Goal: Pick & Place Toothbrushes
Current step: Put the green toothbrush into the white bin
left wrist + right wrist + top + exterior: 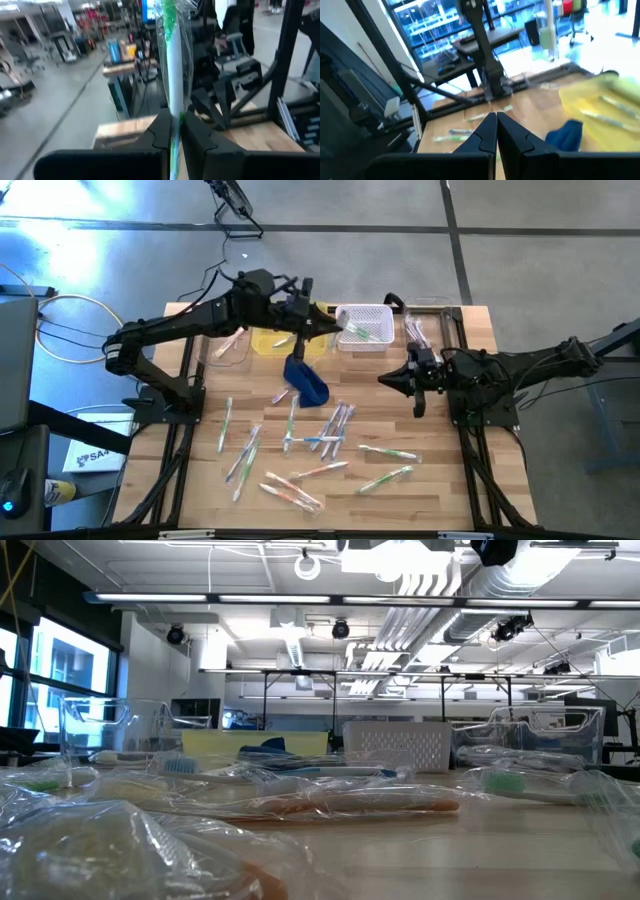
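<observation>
My left gripper (330,327) hovers high at the table's far side, beside the white basket (365,328), shut on a wrapped white-and-green toothbrush (172,65). My right gripper (385,380) hangs above the table's right middle, shut and empty; its wrist view shows the fingers (496,127) closed together. Several wrapped toothbrushes (320,430) lie flat and scattered on the wooden table (440,470). A few more lie in the yellow bin (275,340). My left gripper pinches the toothbrush's shaft (174,107) between its two fingers, close to one end, through the clear wrapper. The fingers point level and lie across the stick. Its long part stands out past the fingers on one side, clear of the table.
A dark blue pouch (305,380) lies mid-table, near the yellow bin. Clear bins stand at the far left (230,345) and far right (430,325). In the low view, wrapped toothbrushes (370,805) fill the foreground before the basket (395,745).
</observation>
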Controlling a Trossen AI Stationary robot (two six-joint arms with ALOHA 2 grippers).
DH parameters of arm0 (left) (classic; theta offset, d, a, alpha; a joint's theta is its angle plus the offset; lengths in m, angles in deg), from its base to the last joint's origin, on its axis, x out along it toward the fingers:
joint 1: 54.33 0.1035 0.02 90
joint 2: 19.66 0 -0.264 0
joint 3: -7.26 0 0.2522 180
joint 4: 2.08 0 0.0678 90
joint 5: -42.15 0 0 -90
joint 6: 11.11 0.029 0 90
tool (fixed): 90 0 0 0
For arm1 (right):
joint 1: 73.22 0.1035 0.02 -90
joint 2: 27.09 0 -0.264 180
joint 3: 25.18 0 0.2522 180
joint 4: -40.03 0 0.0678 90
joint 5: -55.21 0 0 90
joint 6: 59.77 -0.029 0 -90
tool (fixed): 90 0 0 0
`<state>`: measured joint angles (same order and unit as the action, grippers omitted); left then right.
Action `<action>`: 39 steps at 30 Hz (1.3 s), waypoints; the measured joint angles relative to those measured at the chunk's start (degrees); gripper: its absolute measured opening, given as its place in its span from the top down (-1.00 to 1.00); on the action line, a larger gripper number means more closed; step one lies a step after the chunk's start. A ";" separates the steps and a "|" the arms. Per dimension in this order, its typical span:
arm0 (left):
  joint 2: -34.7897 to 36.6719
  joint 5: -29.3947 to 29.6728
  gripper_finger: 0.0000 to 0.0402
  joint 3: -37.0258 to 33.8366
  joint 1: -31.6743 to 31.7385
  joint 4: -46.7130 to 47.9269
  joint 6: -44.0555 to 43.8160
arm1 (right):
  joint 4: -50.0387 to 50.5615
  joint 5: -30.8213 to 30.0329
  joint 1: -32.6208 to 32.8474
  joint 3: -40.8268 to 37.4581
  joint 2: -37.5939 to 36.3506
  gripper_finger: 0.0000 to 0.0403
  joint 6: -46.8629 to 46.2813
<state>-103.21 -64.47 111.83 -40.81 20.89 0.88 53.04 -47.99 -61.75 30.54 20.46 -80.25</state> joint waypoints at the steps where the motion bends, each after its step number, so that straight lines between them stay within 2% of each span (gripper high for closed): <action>1: 0.00 0.00 0.93 0.00 0.00 -1.09 -0.02 | -0.80 -0.39 0.00 0.00 0.00 0.98 0.69; 9: -0.01 -0.82 0.93 0.00 -0.02 -4.83 -0.06 | -6.40 -2.39 0.00 0.00 0.00 0.98 4.54; 16: -0.02 -0.81 0.93 0.00 -0.02 -6.38 -0.48 | -9.87 -8.03 -0.25 0.08 1.97 0.95 6.21; 19: -0.02 -0.81 0.93 0.00 -0.02 -6.20 -0.72 | -11.82 -6.59 -1.11 0.08 4.35 0.80 7.23; 22: -0.02 -0.81 0.93 0.00 -0.02 -6.03 -0.92 | -13.21 -6.43 -2.48 0.00 6.60 0.55 7.25; 25: -0.02 -0.81 0.93 0.00 -0.02 -5.11 -0.92 | -18.38 -7.47 -3.64 0.00 8.33 0.29 7.98; 28: -0.02 -0.79 0.93 0.00 -0.04 -3.06 -1.28 | -24.66 -7.75 -4.27 0.03 9.33 0.12 12.57; 32: -0.79 -0.77 0.93 0.02 -0.54 -1.65 -2.03 | -28.75 -7.88 -5.38 0.06 10.73 0.06 17.07; 39: -4.56 -0.49 0.93 -0.02 -3.17 -3.74 -3.58 | -28.71 -6.59 -7.30 0.07 13.00 0.08 15.62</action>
<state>-107.77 -64.96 111.81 -43.98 17.15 -2.70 24.33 -54.58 -69.05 30.60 33.47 -64.63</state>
